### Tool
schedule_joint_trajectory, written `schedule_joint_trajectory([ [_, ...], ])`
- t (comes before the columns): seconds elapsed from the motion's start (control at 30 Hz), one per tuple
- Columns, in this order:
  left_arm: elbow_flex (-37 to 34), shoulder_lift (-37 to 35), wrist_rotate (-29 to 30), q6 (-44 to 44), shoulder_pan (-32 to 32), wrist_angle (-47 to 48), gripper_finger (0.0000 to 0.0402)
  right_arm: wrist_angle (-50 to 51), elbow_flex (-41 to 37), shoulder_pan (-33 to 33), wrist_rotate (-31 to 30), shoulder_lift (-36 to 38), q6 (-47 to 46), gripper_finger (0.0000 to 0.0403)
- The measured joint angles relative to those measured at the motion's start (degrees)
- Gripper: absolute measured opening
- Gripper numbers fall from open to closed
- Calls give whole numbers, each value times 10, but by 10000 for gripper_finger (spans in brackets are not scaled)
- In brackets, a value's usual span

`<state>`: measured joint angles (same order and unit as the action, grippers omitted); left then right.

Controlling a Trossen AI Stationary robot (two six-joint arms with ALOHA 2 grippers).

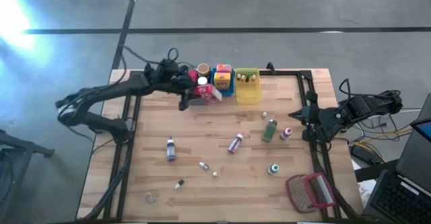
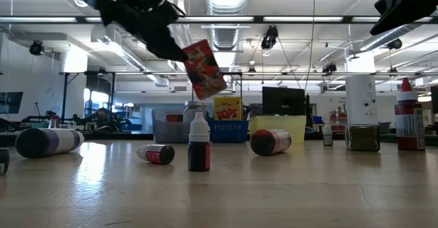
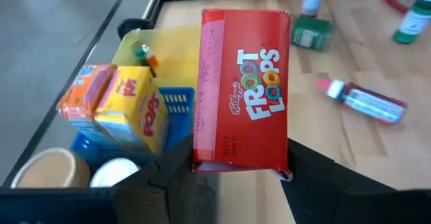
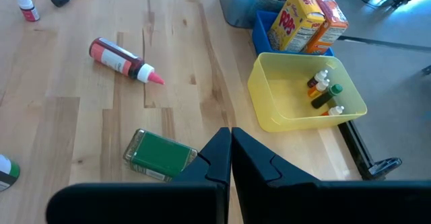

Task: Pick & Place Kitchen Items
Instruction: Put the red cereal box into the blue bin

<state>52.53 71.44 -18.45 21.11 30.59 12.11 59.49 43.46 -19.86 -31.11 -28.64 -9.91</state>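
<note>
Cereal first: your left gripper [image 3: 232, 177] is clamped on the red box [image 3: 244, 89], gripping its upper end and holding it tilted in the air above the far edge of the table [image 1: 222, 183], just beside the grey bin [image 1: 196, 100] and the blue bin [image 1: 223, 89]. You see the left arm stretched across from the left side, wrist bent toward the bins. Your right gripper [image 4: 231, 150] hangs at the table's right edge with fingers pressed together on nothing, above the green bottle [image 4: 160, 155] lying near the yellow bin [image 4: 269, 113].
</note>
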Motion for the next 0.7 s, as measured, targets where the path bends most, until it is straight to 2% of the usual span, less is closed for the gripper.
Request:
schedule_joint_trajectory([
  [0.33, 174, 157, 15, 31, -2, 73, 193, 0, 0, 0, 0, 0, 0, 8],
  [0.53, 260, 229, 70, 71, -10, 125, 193, 0, 0, 0, 0, 0, 0, 8],
  [0.7, 304, 272, 122, 109, -16, 169, 193, 0, 0, 0, 0, 0, 0, 8],
])
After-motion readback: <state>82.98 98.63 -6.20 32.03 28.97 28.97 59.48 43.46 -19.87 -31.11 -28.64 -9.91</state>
